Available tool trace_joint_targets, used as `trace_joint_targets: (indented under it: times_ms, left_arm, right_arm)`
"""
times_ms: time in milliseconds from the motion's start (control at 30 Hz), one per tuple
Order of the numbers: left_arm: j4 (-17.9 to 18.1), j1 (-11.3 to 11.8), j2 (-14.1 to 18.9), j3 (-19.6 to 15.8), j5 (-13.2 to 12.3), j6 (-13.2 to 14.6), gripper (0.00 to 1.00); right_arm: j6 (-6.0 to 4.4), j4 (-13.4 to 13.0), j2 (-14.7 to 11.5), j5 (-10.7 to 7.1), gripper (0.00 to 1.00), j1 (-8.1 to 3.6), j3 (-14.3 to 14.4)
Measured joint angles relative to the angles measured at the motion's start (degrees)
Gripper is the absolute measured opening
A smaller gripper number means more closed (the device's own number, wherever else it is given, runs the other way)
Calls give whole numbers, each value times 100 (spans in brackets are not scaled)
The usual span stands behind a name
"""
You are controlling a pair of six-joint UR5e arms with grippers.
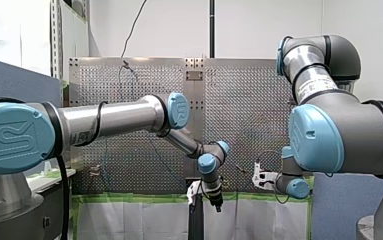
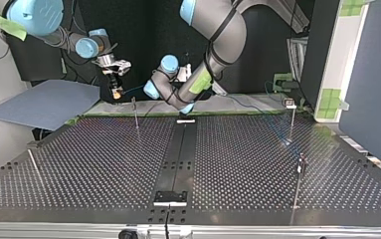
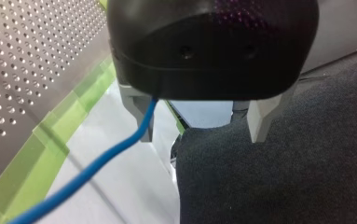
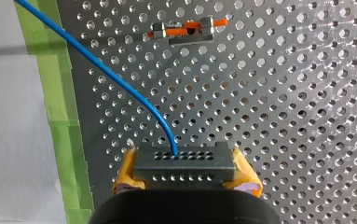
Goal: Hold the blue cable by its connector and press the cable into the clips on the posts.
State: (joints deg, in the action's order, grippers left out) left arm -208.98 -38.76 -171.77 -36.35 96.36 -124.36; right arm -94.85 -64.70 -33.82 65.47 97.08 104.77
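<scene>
The right wrist view has my right gripper (image 4: 184, 164) with its yellow pads shut on a dark grey connector block (image 4: 185, 161). The blue cable (image 4: 120, 81) leaves the block and curves away over the perforated table toward the green tape. Ahead of it, a clip (image 4: 183, 31) with an orange insert tops a post. In the left wrist view my left gripper (image 3: 200, 135) is open, and the blue cable (image 3: 97, 163) runs out from under its body past one pale finger (image 3: 141, 121). The top view shows my right gripper (image 2: 115, 91) beyond the table's far edge, near a thin post (image 2: 135, 113).
More thin posts stand on the perforated table (image 2: 103, 164) at the top view's right (image 2: 291, 122), lower right (image 2: 300, 172) and left (image 2: 34, 167). A black strip (image 2: 178, 154) runs down the middle. Green tape (image 4: 62, 121) lines the table edge. A blue-grey mat (image 2: 44, 102) lies beyond it.
</scene>
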Motion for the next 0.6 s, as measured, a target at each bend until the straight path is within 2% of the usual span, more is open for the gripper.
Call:
trace_joint_targets:
  times_ms: [33,100,167,200,233,300,333,400,433,467,600]
  left_arm:
    - [3,0,0,0,-4,0,100]
    - [9,-1,0,0,-9,0,93]
    - [17,-2,0,1,-8,3,93]
    - [22,-2,0,0,-8,5,73]
    - [29,-2,0,0,-8,6,73]
    - [73,-6,0,0,-8,8,51]
    - [99,-8,0,0,-9,14,51]
    - [178,-11,2,0,-13,47,10]
    - [220,-14,2,1,-14,63,10]
    - [254,-15,2,0,-15,80,0]
    - [384,-18,1,-1,-19,198,0]
  right_arm:
    - [0,0,0,0,0,0,-1]
    - [0,0,0,1,0,0,-2]
    - [0,0,1,1,0,0,-2]
    - [0,1,1,1,0,0,0]
    - [0,0,1,1,0,-1,1]
    - [0,0,1,1,0,0,0]
    - [0,0,1,2,0,0,0]
    - [0,0,1,1,0,0,0]
    - [0,0,1,1,0,0,1]
    - [0,0,0,1,0,0,1]
    - [0,-2,1,2,0,0,-1]
